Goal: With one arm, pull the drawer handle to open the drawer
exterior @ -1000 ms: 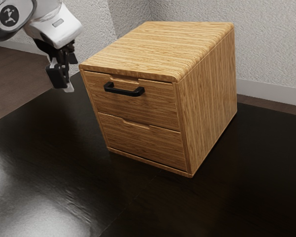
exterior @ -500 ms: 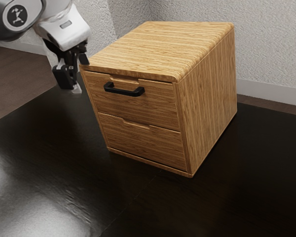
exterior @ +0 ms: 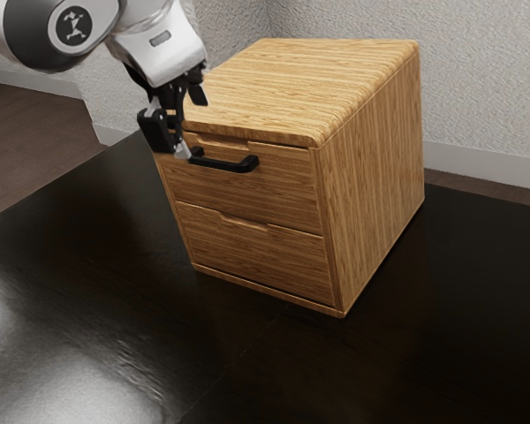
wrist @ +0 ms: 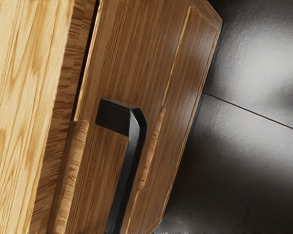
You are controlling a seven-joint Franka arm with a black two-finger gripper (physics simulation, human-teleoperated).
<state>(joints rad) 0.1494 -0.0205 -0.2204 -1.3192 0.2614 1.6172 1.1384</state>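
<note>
Since the handle (exterior: 223,161) sits high on the top drawer (exterior: 247,190), which looks shut flush in the cabinet (exterior: 362,159) toward the surface's (exterior: 88,291) far edge, you should centre up before gripping. The pincer (exterior: 178,144) hangs at the handle's end nearest the arm; whether it is apart or together cannot be told here. Judging by that, bring it toward the bar's middle, straddle the bar, clamp, then pull straight out, square to the drawer front, so nothing jams. No brand or lettering shows on the wood; the arm's round emblem (exterior: 71,25) is a symbol, not text.
</note>
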